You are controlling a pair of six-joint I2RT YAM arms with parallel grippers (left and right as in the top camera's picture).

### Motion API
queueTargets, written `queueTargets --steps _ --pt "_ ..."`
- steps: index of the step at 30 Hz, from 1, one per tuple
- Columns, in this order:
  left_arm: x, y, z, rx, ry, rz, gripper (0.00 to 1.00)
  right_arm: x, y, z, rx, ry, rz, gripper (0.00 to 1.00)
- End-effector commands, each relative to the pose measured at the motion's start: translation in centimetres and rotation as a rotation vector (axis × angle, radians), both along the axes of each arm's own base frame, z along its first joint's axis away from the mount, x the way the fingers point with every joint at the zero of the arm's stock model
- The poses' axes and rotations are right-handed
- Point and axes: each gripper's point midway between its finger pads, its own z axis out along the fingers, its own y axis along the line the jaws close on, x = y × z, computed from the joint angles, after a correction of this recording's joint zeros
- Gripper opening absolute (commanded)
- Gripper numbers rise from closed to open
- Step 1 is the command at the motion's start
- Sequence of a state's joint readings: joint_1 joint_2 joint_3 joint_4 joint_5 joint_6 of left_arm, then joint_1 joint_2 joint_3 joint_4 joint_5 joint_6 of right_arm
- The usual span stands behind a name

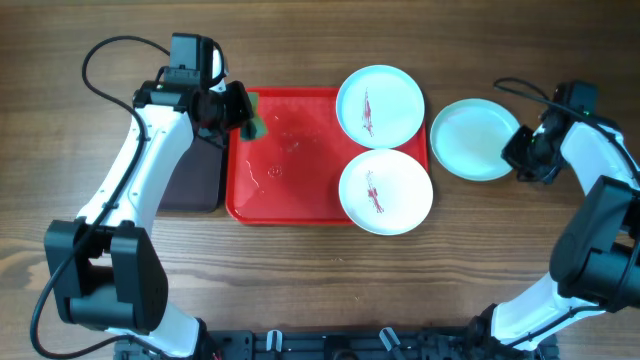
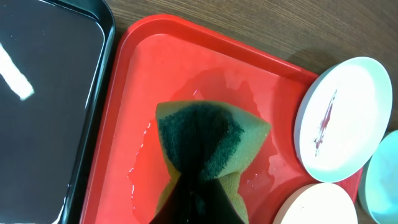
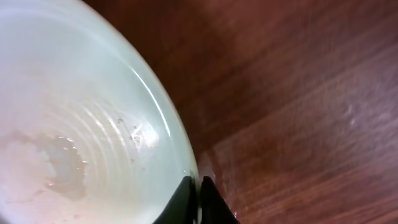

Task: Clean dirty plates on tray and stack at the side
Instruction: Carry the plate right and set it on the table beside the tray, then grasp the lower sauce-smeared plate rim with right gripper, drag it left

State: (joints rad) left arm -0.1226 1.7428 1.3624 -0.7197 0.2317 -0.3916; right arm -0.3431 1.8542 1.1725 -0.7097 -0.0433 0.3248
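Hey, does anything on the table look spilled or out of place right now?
Yes. Clear liquid is puddled on the red tray near the sponge. The two red-streaked plates, far and near, overhang the tray's rim rather than sitting fully inside.

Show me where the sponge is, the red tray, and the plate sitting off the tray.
sponge [image 2: 205,140], left wrist view, on its dark green face.
red tray [image 1: 290,170], overhead view, on a bare part of its floor.
aqua plate [image 1: 470,140], overhead view, on its centre.
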Motion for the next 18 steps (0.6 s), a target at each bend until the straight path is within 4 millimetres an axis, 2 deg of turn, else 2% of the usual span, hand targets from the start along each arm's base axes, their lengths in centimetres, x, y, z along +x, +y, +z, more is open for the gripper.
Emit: queueTargets --steps 1,4,7,10,12,15,18 --pt "-0.1 0.1 -0.6 0.007 0.015 0.009 0.04 -0.2 0.0 0.8 -0.012 -0.004 0.007 0.22" --pt "-0.2 0.1 -0.6 0.008 0.017 0.008 0.04 0.0 0.3 2.4 0.017 -0.002 -0.006 0.25" --pt "-0.2 0.1 -0.6 0.008 0.019 0.009 0.04 1.2 1.9 5.8 0.092 -0.076 0.091 0.26" --pt "-0.2 0.1 -0.6 0.008 0.018 0.008 0.04 1.7 4.8 10.4 0.189 -0.185 0.203 0.29" --pt "-0.2 0.1 -0.6 0.008 0.018 0.008 0.04 1.3 6.3 11.7 0.224 -0.206 0.235 0.33" --pt "-0.2 0.1 -0.6 0.008 0.018 0.008 0.04 0.0 8.2 11.5 0.249 -0.157 0.295 0.34" --pt "-0.2 0.1 -0.6 0.008 0.018 0.008 0.04 -1.6 10.7 9.9 0.270 -0.083 0.374 0.34"
